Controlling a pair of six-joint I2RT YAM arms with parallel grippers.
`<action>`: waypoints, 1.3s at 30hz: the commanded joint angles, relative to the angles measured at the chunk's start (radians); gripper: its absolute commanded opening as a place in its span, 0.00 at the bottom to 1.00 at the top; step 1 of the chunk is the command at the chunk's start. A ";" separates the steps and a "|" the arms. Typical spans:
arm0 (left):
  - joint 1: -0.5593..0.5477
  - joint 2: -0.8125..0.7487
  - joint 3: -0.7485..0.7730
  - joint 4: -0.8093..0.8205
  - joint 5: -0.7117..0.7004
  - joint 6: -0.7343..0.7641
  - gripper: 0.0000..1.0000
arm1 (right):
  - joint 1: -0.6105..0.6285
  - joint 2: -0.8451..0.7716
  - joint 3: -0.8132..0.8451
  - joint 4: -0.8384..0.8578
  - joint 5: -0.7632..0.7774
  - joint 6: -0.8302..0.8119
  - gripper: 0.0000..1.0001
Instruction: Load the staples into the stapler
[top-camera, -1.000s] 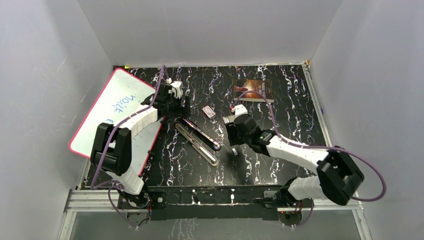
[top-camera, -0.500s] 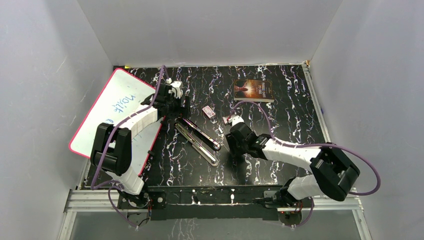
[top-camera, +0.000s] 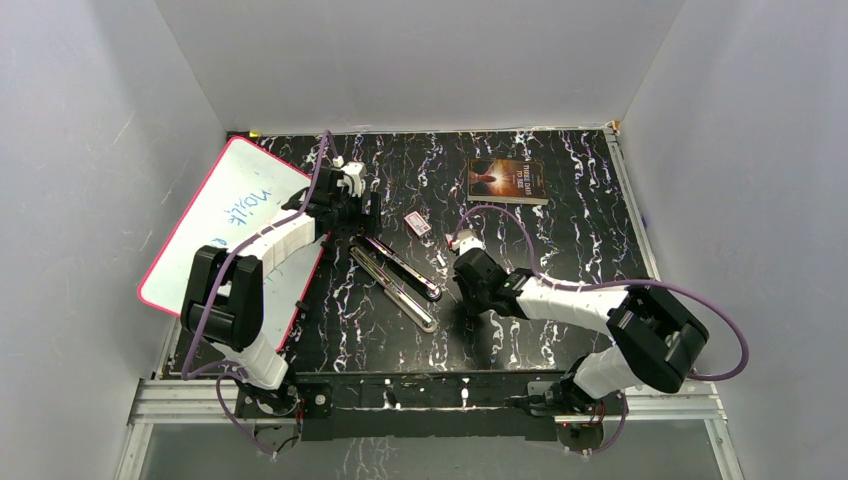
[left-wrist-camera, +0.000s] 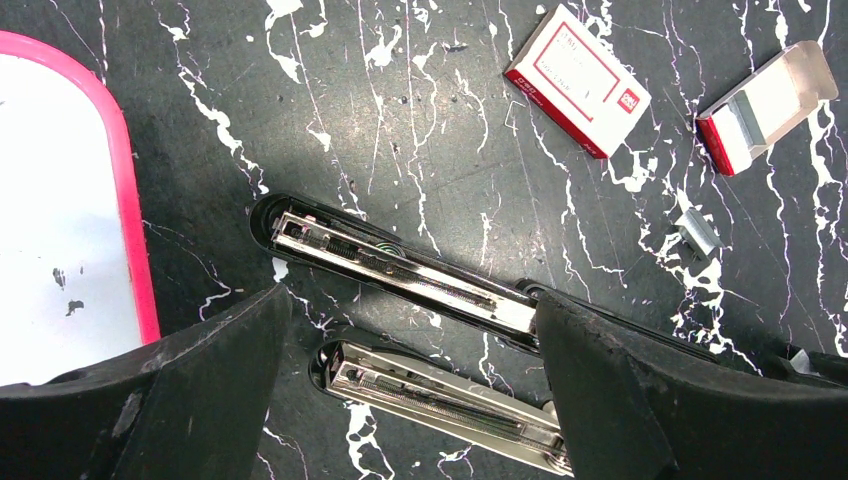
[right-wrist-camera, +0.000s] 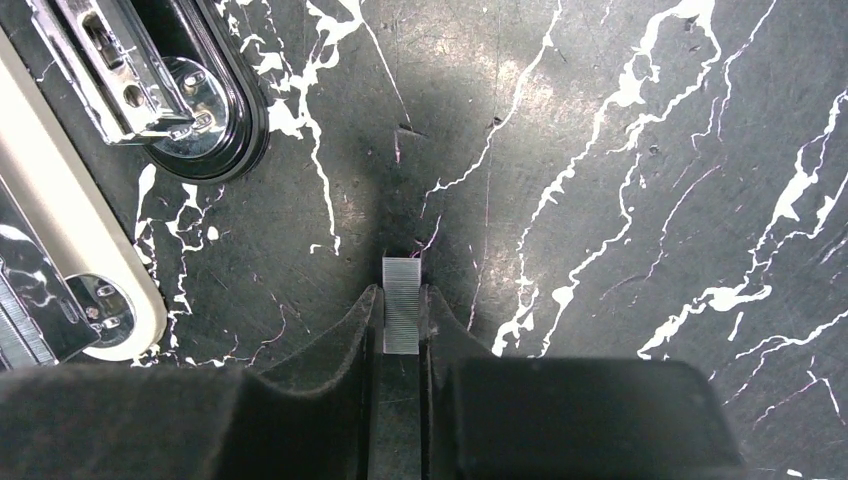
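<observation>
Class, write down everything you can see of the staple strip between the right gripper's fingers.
The staple strip is a short, silvery-grey bar of joined metal staples, finely ribbed crosswise. It sits lengthwise between the black fingers of the right gripper, which press its two long sides. Its far end pokes past the fingertips over the black marbled table.

Left arm stretched forward, left claw (left-wrist-camera: 410, 340) wide open, right claw (right-wrist-camera: 400, 300) low, pinching the staples (right-wrist-camera: 401, 328)

Two staplers (left-wrist-camera: 400, 265), two staple boxes (left-wrist-camera: 577, 80), two staple strips (right-wrist-camera: 401, 305)
</observation>
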 joint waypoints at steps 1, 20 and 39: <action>0.002 -0.030 0.034 -0.003 0.021 -0.008 0.91 | 0.012 -0.019 0.036 -0.044 0.031 0.019 0.16; 0.003 -0.076 0.013 0.009 -0.044 -0.002 0.91 | 0.326 0.130 0.277 0.331 -0.194 -0.352 0.10; 0.005 -0.086 0.013 0.005 -0.061 0.006 0.92 | 0.346 0.433 0.446 0.314 -0.293 -0.391 0.17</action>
